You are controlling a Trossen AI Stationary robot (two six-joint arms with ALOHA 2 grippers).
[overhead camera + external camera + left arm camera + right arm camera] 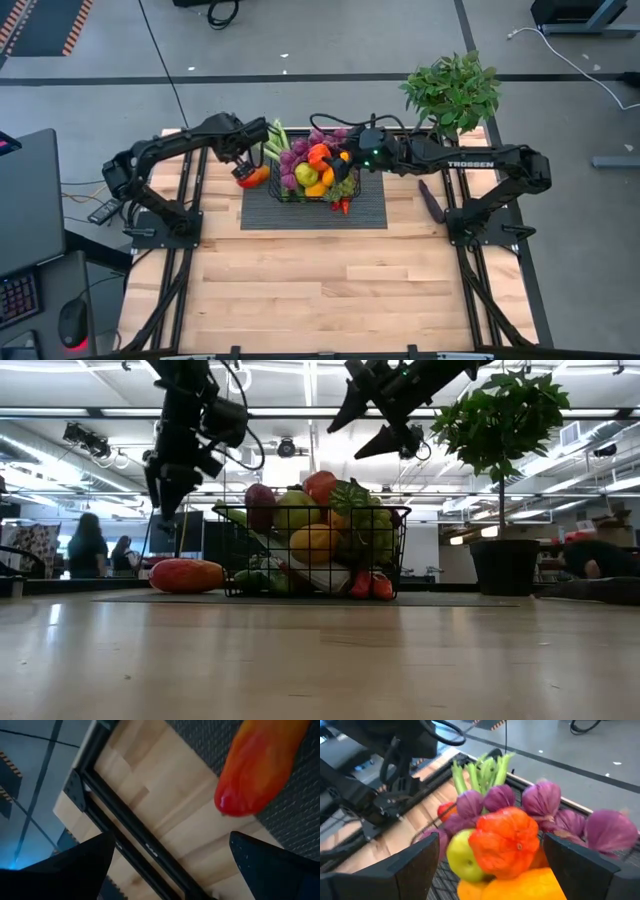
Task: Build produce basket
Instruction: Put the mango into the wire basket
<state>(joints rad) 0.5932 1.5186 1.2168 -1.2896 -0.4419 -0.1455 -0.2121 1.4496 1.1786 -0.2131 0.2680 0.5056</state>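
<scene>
The basket [316, 186], heaped with produce [506, 839], sits on a dark mat [366, 214] mid-table. The right gripper [372, 428] hovers above it, fingers spread, holding nothing. The left gripper [167, 488] hangs splayed over a red-orange fruit [186, 575] (lying beside the basket).
</scene>
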